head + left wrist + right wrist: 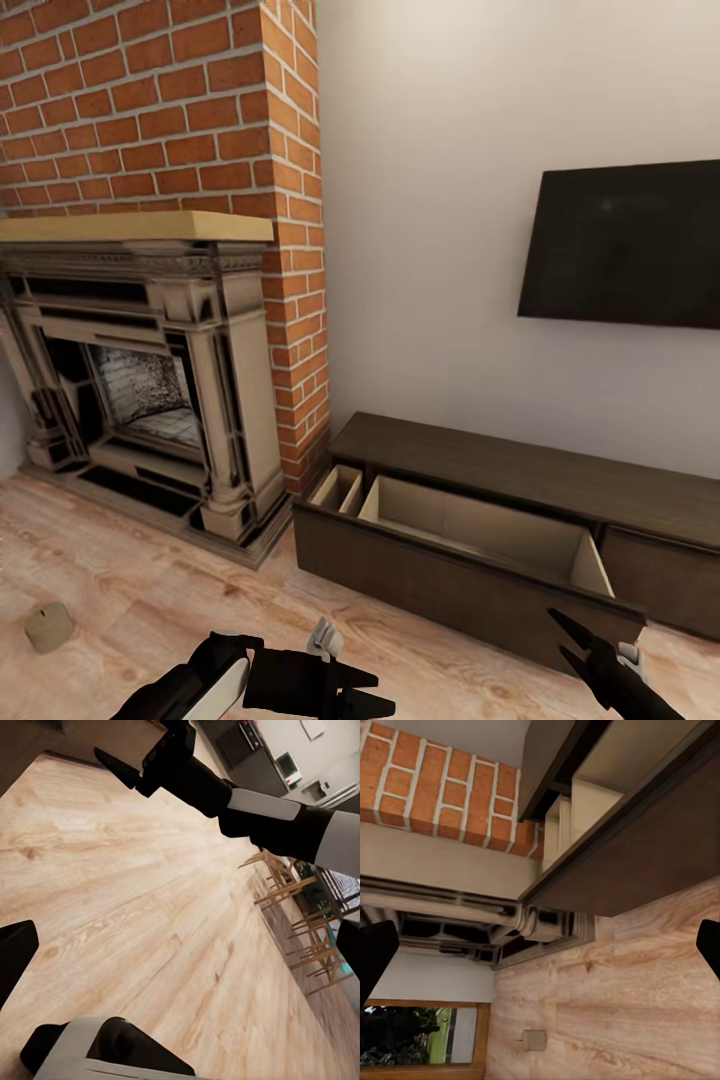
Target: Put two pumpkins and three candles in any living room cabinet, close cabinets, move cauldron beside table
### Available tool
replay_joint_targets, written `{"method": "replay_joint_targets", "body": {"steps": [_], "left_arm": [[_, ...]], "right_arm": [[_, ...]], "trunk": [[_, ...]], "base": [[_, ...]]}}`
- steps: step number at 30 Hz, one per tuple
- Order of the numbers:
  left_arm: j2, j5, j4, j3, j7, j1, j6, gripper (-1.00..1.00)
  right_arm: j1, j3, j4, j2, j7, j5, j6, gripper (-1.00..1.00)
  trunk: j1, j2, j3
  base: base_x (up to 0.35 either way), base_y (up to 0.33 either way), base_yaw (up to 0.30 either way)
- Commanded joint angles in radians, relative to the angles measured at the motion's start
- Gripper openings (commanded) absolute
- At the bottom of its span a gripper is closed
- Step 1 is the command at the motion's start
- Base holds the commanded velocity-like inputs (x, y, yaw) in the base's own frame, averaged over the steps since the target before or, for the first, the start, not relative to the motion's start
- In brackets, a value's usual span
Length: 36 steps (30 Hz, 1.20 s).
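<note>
Cabinet [470,580] low against wall under TV [625,245], wide drawer pulled open, pale interior bare as far as visible. Candle [48,627] on wood floor [150,590] near fireplace [140,390], well apart from both grippers, left of left gripper [365,698]. Same candle small in right wrist view [533,1040], far beyond spread fingers. Right gripper [568,638] just before drawer front, fingers parted, holding nothing. Left gripper low over floor, fingers parted, holding nothing.

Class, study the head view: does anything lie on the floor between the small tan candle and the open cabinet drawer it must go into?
Nothing visible does: bare wooden floor separates the stubby tan candle from the dark brown cabinet's open drawer.
</note>
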State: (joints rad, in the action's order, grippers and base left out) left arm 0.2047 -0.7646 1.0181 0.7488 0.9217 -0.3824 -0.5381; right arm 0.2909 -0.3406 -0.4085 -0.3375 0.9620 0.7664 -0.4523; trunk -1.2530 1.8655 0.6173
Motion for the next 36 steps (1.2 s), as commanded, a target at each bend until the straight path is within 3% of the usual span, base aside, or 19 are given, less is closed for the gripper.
{"method": "replay_joint_targets", "body": {"steps": [1,20,31,34,36], "left_arm": [[0.001,-0.010,0.000,0.003,-0.002,-0.001,-0.008,1.00],[0.001,-0.006,-0.001,0.003,-0.003,-0.001,-0.008,1.00],[0.002,-0.016,0.006,-0.004,-0.003,-0.001,-0.015,1.00],[0.004,-0.019,0.003,-0.007,-0.004,-0.004,-0.027,1.00],[0.012,-0.019,0.000,-0.023,-0.006,-0.007,-0.036,1.00]], "right_arm": [[0.001,-0.001,0.000,0.000,0.001,0.005,-0.008,1.00],[0.001,0.000,-0.001,0.008,-0.001,0.004,-0.007,1.00],[0.001,0.007,-0.003,0.022,-0.008,0.004,0.081,1.00],[0.001,0.018,-0.006,0.025,-0.030,0.004,0.090,1.00],[0.001,0.033,-0.011,0.034,-0.080,0.005,0.096,1.00]], "trunk": [[0.004,-0.007,-0.002],[0.077,-0.140,-0.061],[0.119,-0.217,-0.090],[0.131,-0.238,-0.098],[0.138,-0.252,-0.103]], "base": [[-0.001,0.000,0.105],[0.000,0.000,0.261],[0.000,0.000,0.279],[0.000,0.000,0.274],[0.000,0.000,0.273]]}}
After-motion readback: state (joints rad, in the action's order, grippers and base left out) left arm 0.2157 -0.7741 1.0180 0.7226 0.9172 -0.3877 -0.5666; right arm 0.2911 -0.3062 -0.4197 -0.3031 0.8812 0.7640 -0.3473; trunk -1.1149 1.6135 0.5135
